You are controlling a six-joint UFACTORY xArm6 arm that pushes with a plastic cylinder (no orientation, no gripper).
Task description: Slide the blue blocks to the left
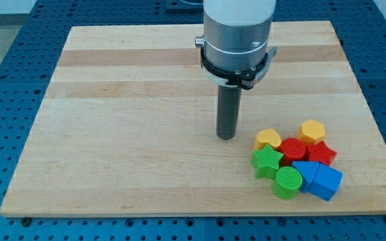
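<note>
Two blue blocks lie at the view's lower right: a blue cube-like block point(326, 182) and a flatter blue block point(305, 172) touching it on its left. They sit in a tight cluster with a green cylinder point(287, 182), a green star point(267, 161), a red cylinder point(292, 148), a red star point(321, 154), a yellow heart-like block point(268, 138) and a yellow hexagon point(311, 130). My tip point(227, 136) rests on the board left of the cluster, a short gap from the yellow heart-like block and well up-left of the blue blocks.
The wooden board point(146, 100) lies on a blue perforated table point(5, 80). The arm's grey body point(236, 33) hangs over the board's upper middle. The cluster is near the board's bottom and right edges.
</note>
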